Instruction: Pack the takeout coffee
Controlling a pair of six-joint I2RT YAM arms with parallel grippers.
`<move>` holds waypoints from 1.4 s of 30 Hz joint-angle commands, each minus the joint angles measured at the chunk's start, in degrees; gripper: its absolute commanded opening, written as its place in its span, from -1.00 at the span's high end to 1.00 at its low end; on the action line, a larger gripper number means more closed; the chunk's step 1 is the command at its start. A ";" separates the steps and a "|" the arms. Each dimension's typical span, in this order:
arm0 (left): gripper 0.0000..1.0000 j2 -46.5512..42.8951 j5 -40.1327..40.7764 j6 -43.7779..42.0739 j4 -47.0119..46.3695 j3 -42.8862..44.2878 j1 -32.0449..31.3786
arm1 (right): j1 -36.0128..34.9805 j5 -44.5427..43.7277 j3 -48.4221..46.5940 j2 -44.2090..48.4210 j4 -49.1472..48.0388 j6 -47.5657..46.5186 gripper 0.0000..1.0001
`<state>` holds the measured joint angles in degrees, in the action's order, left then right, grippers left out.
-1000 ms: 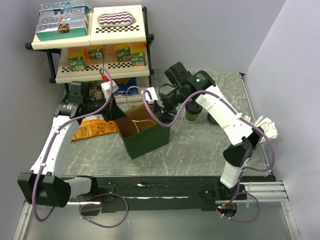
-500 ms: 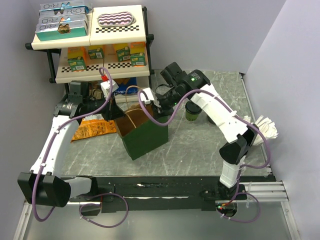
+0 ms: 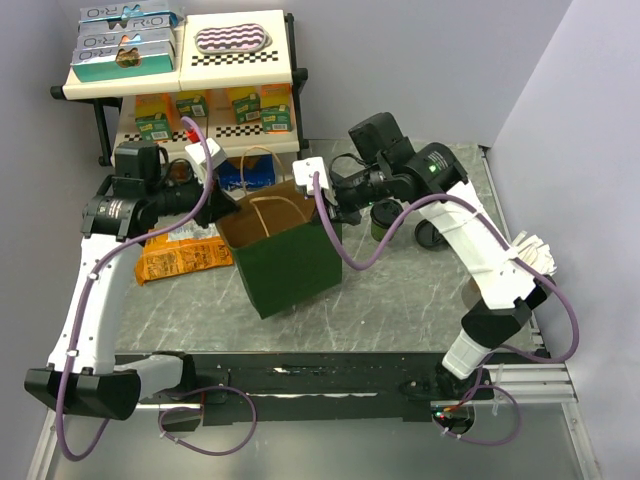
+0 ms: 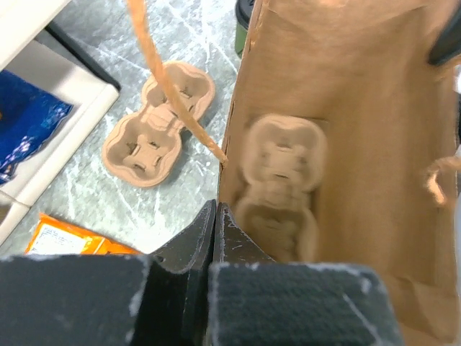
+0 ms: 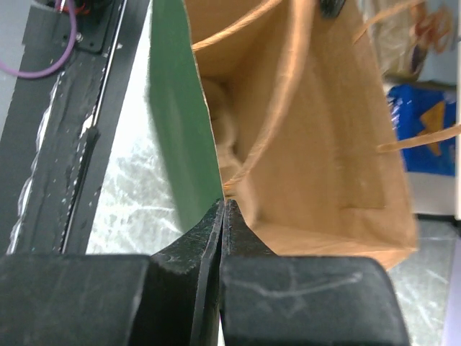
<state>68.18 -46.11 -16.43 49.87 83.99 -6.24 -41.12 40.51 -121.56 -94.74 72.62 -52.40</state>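
Holding the mouth of the green paper bag (image 3: 295,270) open from both sides, you've got the left end effector (image 4: 216,216) pinched tight on the bag's left rim, near a handle root, and the right end effector (image 5: 223,216) clamped flat on the opposite rim, with nothing else in either one. The takeout coffee (image 3: 384,222) stands upright on the desk (image 3: 400,300) just right of the bag, tucked under the right arm, black lid on, touched by neither arm. Treat it as light and soft-walled: paper like that will probably buckle under a hard squeeze, and if there's liquid inside, any tilt could push the lid off. I'd take it around the green body, below the lid's rim, with a moderate grip, and keep it vertical all the way in. Down in the bag, the left wrist view shows a pulp carrier (image 4: 281,180) lying flat on the bottom, wells up, which looks like the seat for the cup. Count time: one bag, one lidded coffee that I can make out, two carriers, the second carrier (image 4: 158,122) sitting on the desk behind the bag, on the shelf side. There's also a dark round thing (image 3: 432,237) just right of the cup; I can't tell what it is.
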 commanded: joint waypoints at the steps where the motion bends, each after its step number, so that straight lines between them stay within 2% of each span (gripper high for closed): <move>1: 0.96 -0.42 2.07 -1.06 0.67 3.55 0.00 | -1.15 0.01 -2.89 1.75 -3.27 2.39 1.00; 10: 0.95 -1.03 2.07 -1.06 0.32 2.59 0.09 | -2.38 -0.08 2.01 3.07 -5.90 3.53 1.00; 13: 0.82 -1.47 2.77 -1.33 -0.38 0.75 0.09 | -2.56 0.35 4.73 3.24 -6.53 3.53 1.00; 15: 0.58 -2.00 3.56 -1.77 -1.00 -1.44 0.00 | -2.73 0.53 7.37 3.51 -6.96 3.10 1.00; 16: 0.24 -2.26 4.00 -1.68 -1.52 -2.41 0.09 | -2.73 0.19 11.13 4.20 -8.01 3.79 0.71; 17: -0.40 -3.05 4.62 -1.33 -2.48 -3.55 0.09 | -2.65 -0.34 12.73 4.56 -9.41 4.41 0.48; 18: -0.92 -3.58 4.62 -0.98 -3.02 -5.57 0.09 | -2.73 -0.61 13.79 4.82 -9.77 6.07 0.27; 19: -0.99 -4.11 5.06 -0.54 -3.54 -6.54 0.09 | -2.73 -0.96 14.06 4.91 -9.78 7.13 -0.02; 21: -0.99 -6.56 7.95 2.96 -7.40 -9.00 0.09 | -2.21 -0.70 11.54 4.57 -7.60 9.59 -0.18; 22: -0.99 -7.53 9.01 3.94 -8.98 -9.54 0.09 | -1.77 -0.44 6.65 3.87 -6.45 10.30 -0.35; 25: -0.99 -9.91 10.86 5.08 -13.03 -9.81 0.09 | 1.64 0.35 -3.47 2.72 -4.86 15.74 -0.67; 26: -0.99 -10.09 11.12 5.52 -13.56 -9.54 0.09 | 2.97 0.53 -4.82 2.72 -5.29 17.32 -0.71; 30: -0.99 -10.44 9.99 9.73 -17.42 -9.80 0.09 | 12.19 -2.80 -0.80 4.12 -11.52 24.26 -0.72; 31: -0.99 -10.70 9.81 10.35 -18.22 -10.07 0.26 | 15.78 -4.37 2.69 4.12 -13.28 24.80 -0.68; 35: -0.99 -10.44 8.06 12.56 -20.68 -10.60 1.58 | 21.94 -14.82 9.40 1.41 -14.96 24.54 -0.65; 38: -0.99 -10.09 7.17 14.14 -22.18 -11.03 3.07 | 26.25 -16.51 11.78 -2.81 -13.74 25.07 -0.67; 41: -0.99 -9.56 6.47 14.40 -22.97 -11.12 4.30 | 28.28 -16.87 11.26 -7.29 -10.58 24.19 -0.75; 42: -0.99 -9.39 6.29 14.40 -23.06 -11.04 4.57 | 28.64 -16.35 10.99 -8.96 -9.96 24.02 -0.89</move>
<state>58.35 -37.71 -4.49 30.59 73.25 -2.90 -14.87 26.92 -110.19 -99.29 59.29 -29.47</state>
